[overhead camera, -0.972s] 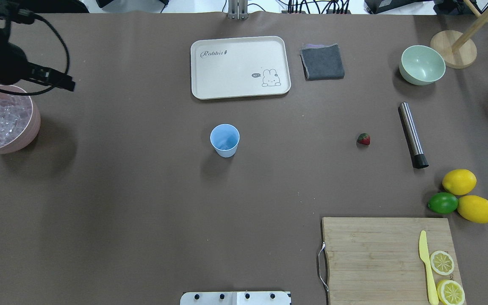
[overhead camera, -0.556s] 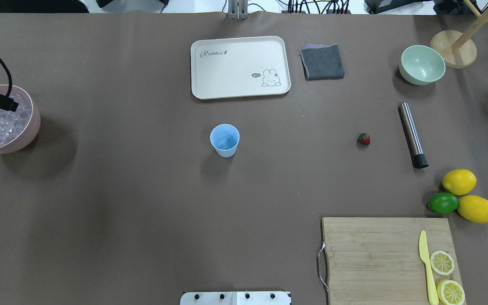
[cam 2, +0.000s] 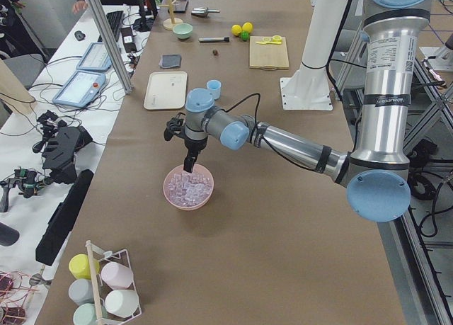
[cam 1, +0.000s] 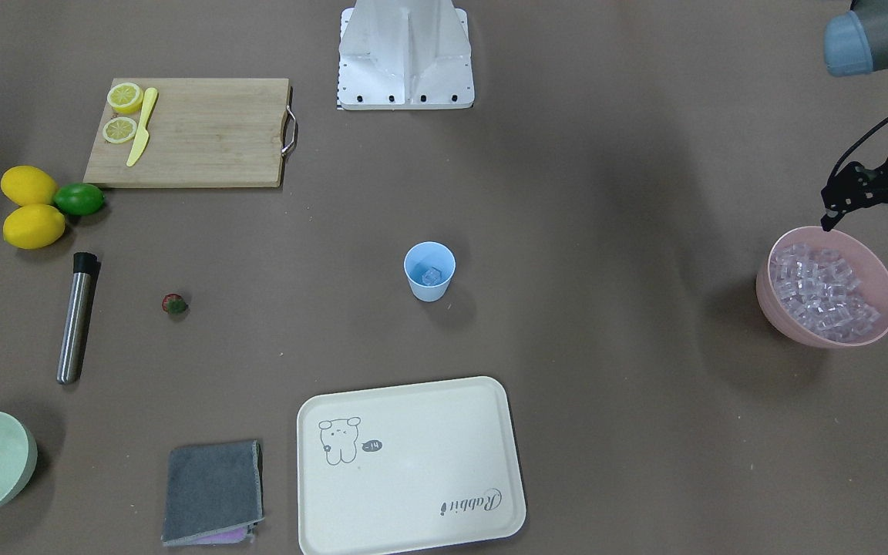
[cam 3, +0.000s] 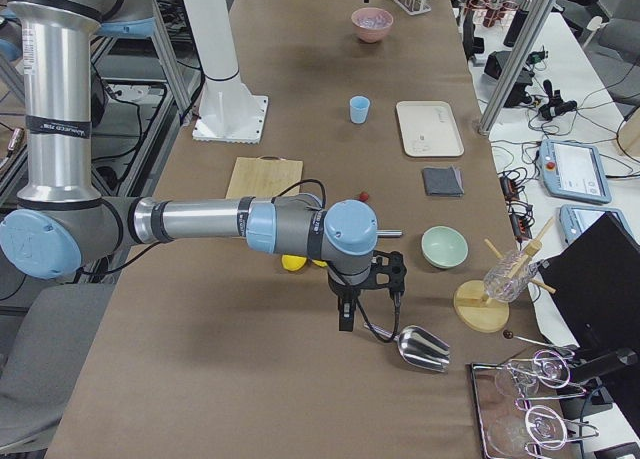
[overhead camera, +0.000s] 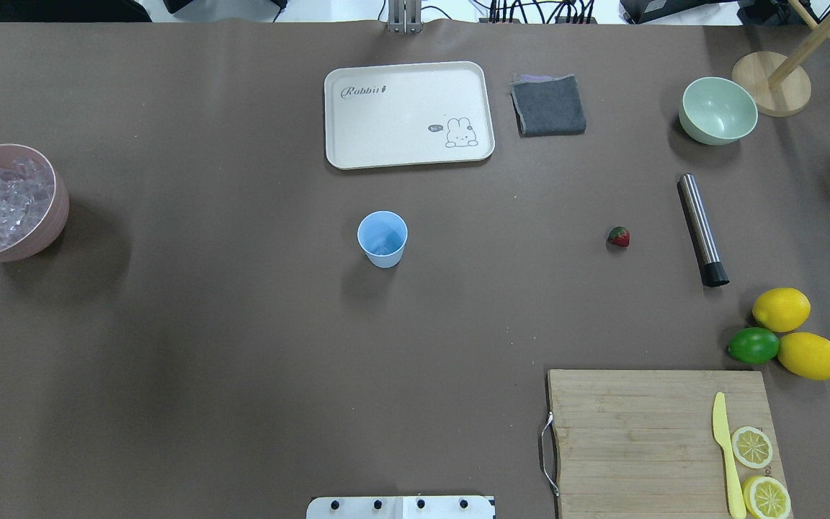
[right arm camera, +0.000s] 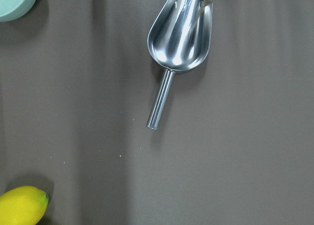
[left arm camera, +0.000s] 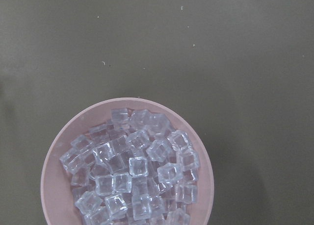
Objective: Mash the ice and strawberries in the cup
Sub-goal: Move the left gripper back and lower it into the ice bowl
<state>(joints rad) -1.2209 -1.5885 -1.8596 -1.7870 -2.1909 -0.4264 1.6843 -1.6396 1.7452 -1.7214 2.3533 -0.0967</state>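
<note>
The light-blue cup stands mid-table with one ice cube inside it. More ice fills the pink bowl at the table's left end. My left gripper hangs just above the bowl's robot-side rim, open and empty. The small red strawberry lies on the table well right of the cup. My right gripper shows only in the exterior right view, above the metal scoop; whether it is open or shut I cannot tell.
A steel muddler lies right of the strawberry. Two lemons and a lime sit beyond the cutting board, which carries a yellow knife and lemon slices. A tray, grey cloth and green bowl line the far side.
My left arm has moved left, out of the overhead view; only a tip remains at the edge by the pink bowl. Everything else stays put.
</note>
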